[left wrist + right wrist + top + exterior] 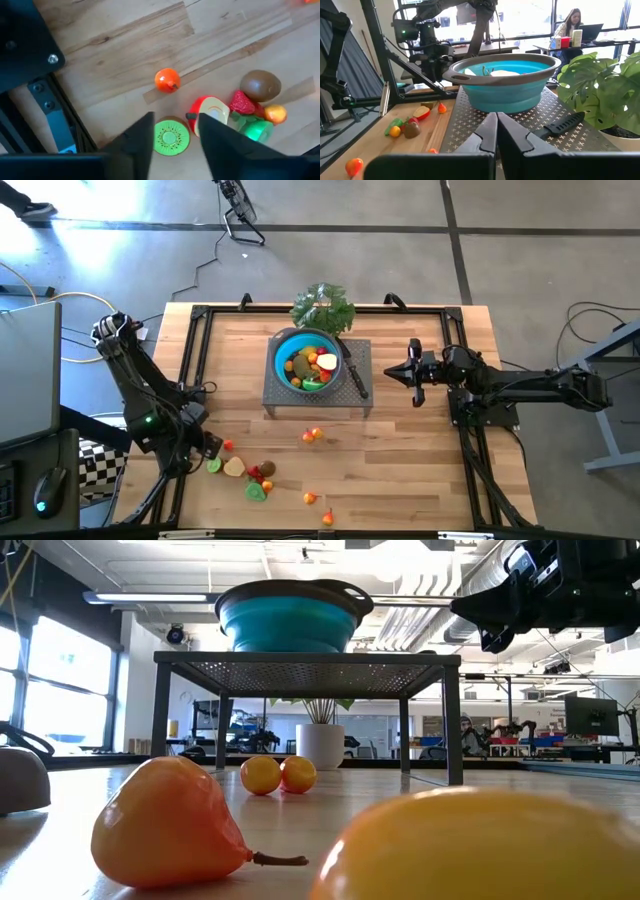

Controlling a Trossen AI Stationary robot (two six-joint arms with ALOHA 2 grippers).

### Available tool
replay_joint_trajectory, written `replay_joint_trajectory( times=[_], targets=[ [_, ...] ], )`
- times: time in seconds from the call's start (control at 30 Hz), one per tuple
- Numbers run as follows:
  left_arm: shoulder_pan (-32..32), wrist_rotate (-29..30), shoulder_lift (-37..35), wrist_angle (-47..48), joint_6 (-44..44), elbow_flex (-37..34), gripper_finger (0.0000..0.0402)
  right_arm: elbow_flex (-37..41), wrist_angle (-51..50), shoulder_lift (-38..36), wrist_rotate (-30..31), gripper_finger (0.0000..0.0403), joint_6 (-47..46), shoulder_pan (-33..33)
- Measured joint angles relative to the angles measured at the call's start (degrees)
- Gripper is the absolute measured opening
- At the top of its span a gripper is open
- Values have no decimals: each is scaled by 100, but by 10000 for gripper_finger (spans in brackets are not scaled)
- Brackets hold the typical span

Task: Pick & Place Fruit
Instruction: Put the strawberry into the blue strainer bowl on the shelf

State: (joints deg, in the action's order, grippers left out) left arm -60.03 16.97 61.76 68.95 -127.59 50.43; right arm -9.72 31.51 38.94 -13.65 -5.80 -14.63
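Left wrist view showed the left gripper [175, 131] with jaws parted, empty, above a kiwi slice [171, 136] on the desk [125, 55], while the right gripper [496, 131] hung clenched beside the bowl [502, 82].

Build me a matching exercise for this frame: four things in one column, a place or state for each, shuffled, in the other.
Things:
1. blue bowl
2. kiwi slice
3. knife
4. right gripper

Places or states:
A. on the desk, below the open left gripper fingers
B. shut, beside the rack
C. on the grey rack, holding fruit
D. on the rack beside the bowl

Pairs: 1-C, 2-A, 3-D, 4-B
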Motion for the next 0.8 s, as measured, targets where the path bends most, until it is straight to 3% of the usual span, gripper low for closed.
replay_joint_trajectory(
  times=[0.2, 0.33, 0.8],
  targets=[
    [0, 16, 56, 28, -22, 0, 253, 0, 0, 0, 0, 2, 7, 0],
    [0, 52, 197, -44, -22, -75, 292, 0, -10, 0, 0, 2, 148, 1],
    [2, 113, 992, -1317, -846, -718, 303, -2, -77, 0, 20, 2, 155, 1]
  ],
)
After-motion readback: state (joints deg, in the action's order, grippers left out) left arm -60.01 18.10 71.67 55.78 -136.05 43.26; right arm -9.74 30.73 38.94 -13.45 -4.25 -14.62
